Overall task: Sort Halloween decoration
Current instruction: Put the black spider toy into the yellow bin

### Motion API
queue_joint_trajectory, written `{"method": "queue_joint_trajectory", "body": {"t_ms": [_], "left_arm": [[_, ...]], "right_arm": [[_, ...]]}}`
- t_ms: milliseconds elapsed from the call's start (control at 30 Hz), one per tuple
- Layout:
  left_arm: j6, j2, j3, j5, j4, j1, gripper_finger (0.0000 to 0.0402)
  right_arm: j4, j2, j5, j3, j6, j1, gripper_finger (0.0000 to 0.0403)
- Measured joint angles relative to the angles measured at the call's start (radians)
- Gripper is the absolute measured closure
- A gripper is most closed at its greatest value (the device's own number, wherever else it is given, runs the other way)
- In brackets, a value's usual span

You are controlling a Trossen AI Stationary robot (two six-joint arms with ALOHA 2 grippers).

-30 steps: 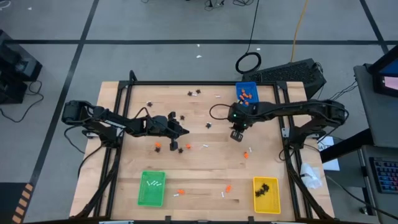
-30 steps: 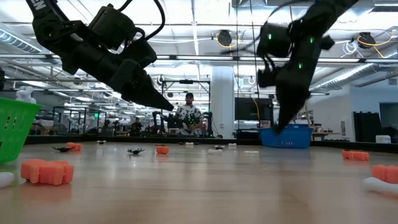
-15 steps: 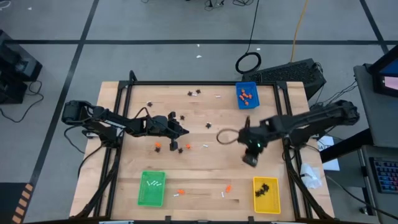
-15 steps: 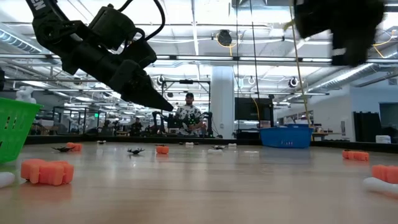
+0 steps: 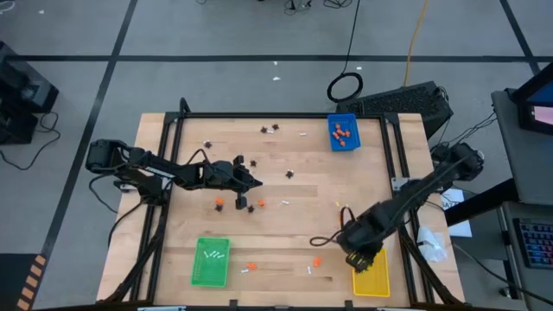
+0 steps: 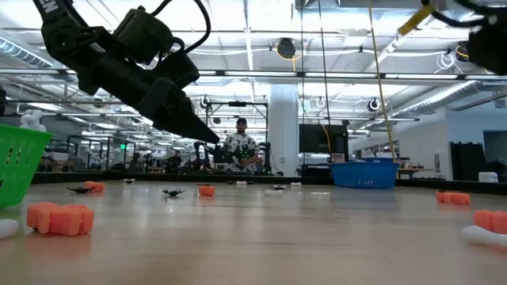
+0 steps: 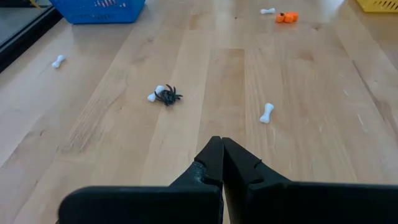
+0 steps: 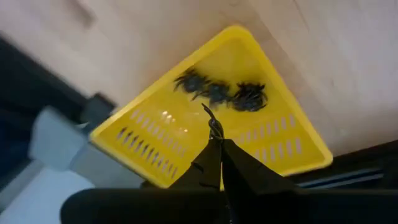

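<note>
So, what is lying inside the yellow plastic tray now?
The yellow plastic tray holds a cluster of black spider shapes near one wall. The shut right gripper, pinching a small black piece, hangs over it and hides part of the floor.

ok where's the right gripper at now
In the high view the right gripper is at the table's near right corner, over the yellow tray, its fingers shut on a black spider.

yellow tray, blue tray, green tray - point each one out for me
yellow tray (image 8: pixel 155 134), right wrist view, slotted wall
blue tray (image 5: pixel 332 130), high view, left rim
green tray (image 5: pixel 210 275), high view, bare floor
</note>
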Motion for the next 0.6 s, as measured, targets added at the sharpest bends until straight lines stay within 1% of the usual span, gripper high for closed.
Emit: {"method": "queue_joint_trajectory", "body": {"t_ms": [167, 333, 467, 600], "left_arm": [[0.000, 0.000, 0.000, 0.000, 0.000, 0.000, 0.0402], [0.000, 0.000, 0.000, 0.000, 0.000, 0.000, 0.0402], [0.000, 0.000, 0.000, 0.000, 0.000, 0.000, 0.0402], [0.000, 0.000, 0.000, 0.000, 0.000, 0.000, 0.0402]], "right_arm": [[0.073, 0.111, -0.007, -0.001, -0.051, -0.001, 0.0403], [0.136, 0.191, -0.028, -0.001, -0.118, -0.007, 0.0403], [0.169, 0.213, -0.018, -0.001, -0.172, -0.010, 0.0403], [0.216, 0.211, -0.002, -0.001, -0.170, -0.021, 0.0403]]}}
